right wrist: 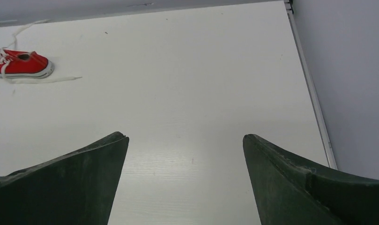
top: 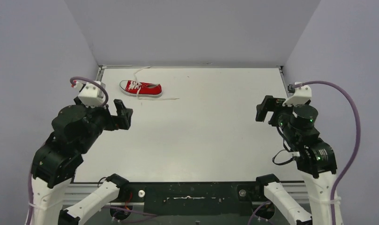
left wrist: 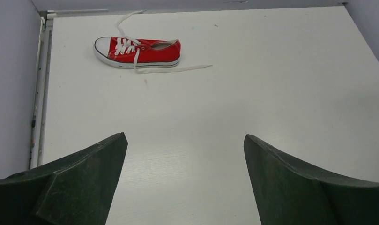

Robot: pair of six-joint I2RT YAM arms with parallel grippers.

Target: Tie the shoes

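progress: honestly nothing is done yet as far as I can see. The laces (left wrist: 178, 69) are loose, with no knot and no bow, so the whole tie is left to do.
shoe location: the red sneaker (top: 141, 88) sits on its sole at the far left of the table (top: 211, 136), near the back wall, toe pointing left.
laces: one end runs off toward the back edge, the other trails along the near side of the shoe and out past the heel. They're flat, white and floppy looking. My guess is they'll be fiddly to pinch up off a smooth surface.
left end effector (left wrist: 185, 140): spread wide, holding nothing, hovering above the table well short of the shoe.
right end effector (right wrist: 185, 140): same deal, wide open and empty, over on the right side, well apart from the shoe.
shoe materials: red canvas upper, white rubber sole and toe cap, small low-top shape.
fingers (left wrist: 84, 178): dark, matte, wedge-shaped, slightly rough finish.
table surface: white and smooth, with a faint grain texture and a few small marks.
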